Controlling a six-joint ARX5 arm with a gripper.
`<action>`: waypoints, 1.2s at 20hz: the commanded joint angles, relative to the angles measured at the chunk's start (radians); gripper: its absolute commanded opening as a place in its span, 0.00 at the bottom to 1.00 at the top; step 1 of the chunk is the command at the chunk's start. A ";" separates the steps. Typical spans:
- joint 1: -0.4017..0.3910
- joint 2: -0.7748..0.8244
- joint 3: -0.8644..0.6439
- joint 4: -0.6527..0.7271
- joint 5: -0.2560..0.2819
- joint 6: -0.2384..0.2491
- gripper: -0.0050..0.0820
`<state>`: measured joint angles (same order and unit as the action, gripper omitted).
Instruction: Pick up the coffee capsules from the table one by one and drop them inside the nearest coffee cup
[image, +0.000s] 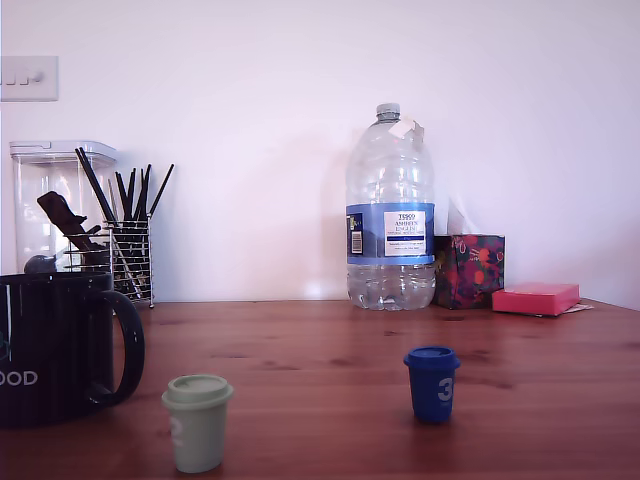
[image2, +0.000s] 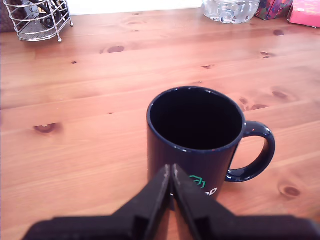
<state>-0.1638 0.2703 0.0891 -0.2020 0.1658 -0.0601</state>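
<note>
Exterior view: the black mug (image: 55, 345) stands on the wooden counter (image: 330, 340) at the view's left; the green capsule (image: 197, 421) sits just beside it, the blue capsule (image: 432, 383) well apart to the right. Wrist view: the pincer (image2: 171, 175), fingertips pressed together and gripping nothing, hovers at the rim of the mug (image2: 197, 140), whose dark inside shows no capsule.

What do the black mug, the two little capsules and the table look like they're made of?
Mug: likely glazed ceramic, glossy with bright reflections. Green capsule and blue capsule: probably matte moulded plastic with an even, dull surface. Table: wood, apparently pine, with visible knots and grain.
</note>
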 joint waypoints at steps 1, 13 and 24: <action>-0.002 -0.002 -0.019 0.008 0.010 0.008 0.03; -0.003 -0.003 -0.007 0.052 0.030 -0.019 0.03; -0.170 -0.013 0.032 0.007 0.087 -0.066 0.03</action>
<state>-0.3195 0.2699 0.1196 -0.2024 0.2504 -0.1188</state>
